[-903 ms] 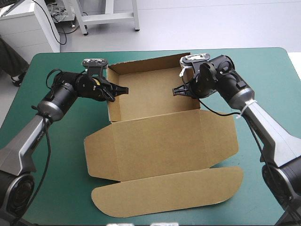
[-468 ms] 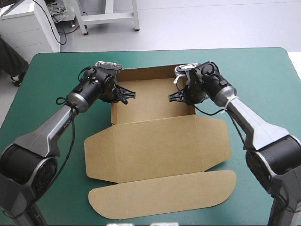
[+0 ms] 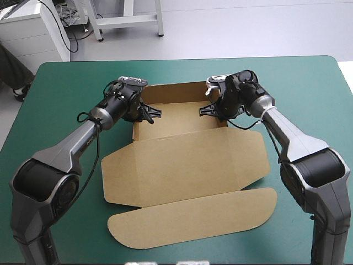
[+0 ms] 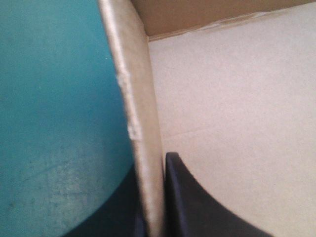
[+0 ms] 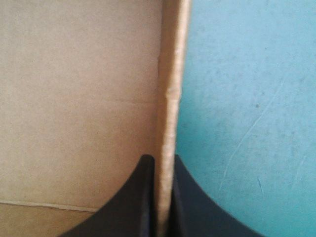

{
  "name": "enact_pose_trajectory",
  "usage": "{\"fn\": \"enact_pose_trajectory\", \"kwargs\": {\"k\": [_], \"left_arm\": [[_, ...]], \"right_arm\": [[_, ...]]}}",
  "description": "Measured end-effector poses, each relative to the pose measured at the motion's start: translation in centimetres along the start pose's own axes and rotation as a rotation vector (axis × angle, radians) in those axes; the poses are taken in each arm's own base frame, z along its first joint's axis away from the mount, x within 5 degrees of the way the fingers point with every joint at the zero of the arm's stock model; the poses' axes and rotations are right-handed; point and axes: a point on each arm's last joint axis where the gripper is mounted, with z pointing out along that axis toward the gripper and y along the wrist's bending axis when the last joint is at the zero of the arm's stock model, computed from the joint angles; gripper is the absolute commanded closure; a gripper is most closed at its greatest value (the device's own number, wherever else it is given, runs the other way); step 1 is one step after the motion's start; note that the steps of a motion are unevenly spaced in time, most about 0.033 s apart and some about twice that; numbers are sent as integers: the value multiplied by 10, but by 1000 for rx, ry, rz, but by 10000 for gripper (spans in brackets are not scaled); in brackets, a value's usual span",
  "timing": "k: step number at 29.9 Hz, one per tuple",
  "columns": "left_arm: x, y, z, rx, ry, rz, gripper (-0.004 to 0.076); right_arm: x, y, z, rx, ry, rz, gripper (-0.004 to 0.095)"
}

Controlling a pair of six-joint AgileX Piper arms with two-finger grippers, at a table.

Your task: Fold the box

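The brown box (image 3: 182, 144) is lying near the middle of the table, on the teal-green cover (image 3: 66, 88). Its open tray (image 3: 176, 113) is sitting toward 12 o'clock. The lid panel (image 3: 165, 176) is lying flat toward 6 o'clock and ends in a rounded tuck flap (image 3: 193, 223) by the near edge.

The left gripper (image 3: 156, 112) is reaching in from 9 o'clock and clamping the tray's left side wall (image 4: 140, 113). In the left wrist view one black finger (image 4: 202, 207) is pressing the inner face and the other is bearing on the outer face, with only the board between them. The right gripper (image 3: 202, 112) is doing the same from 3 o'clock on the right side wall (image 5: 170, 98), its fingers nearly meeting across the board.

Judgement: both walls are being pinched together so that they are standing upright and square while the tray is taking its shape. The lid is resting flat, clear of both arms.

Limits of observation:
- In the high view the wrists are covering the upper edges of both side walls, and the outer fingers are sitting behind the board.
- Whether each wall is a single sheet or is doubled over and tucked cannot be determined.
- The right wrist view is cutting off the tray's far right corner, so the joint with the far wall is not showing there.
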Motion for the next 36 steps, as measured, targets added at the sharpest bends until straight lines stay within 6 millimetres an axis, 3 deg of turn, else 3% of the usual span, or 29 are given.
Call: {"fn": "enact_pose_trajectory", "kwargs": {"k": [6, 13, 20, 25, 29, 32, 36], "left_arm": [[-3, 5, 8, 13, 3, -47, 731], [-8, 27, 15, 109, 40, -235, 731], [-10, 29, 16, 131, 27, -229, 731], [-11, 29, 16, 139, 21, -227, 722], [-11, 30, 16, 152, 22, -176, 654], [-12, 29, 16, 168, 11, -149, 556], [-12, 27, 17, 193, 12, -134, 385]], "right_arm": [[-3, -3, 2, -9, 1, -8, 923], [-7, -5, 4, -18, -35, -28, 923], [-11, -5, 5, -18, -74, -39, 922], [-11, -5, 5, -21, -77, -76, 830], [-12, -6, 6, -36, -79, -129, 621], [-10, -7, 16, -43, -57, -147, 476], [-13, -5, 13, -52, -46, -153, 434]]}}
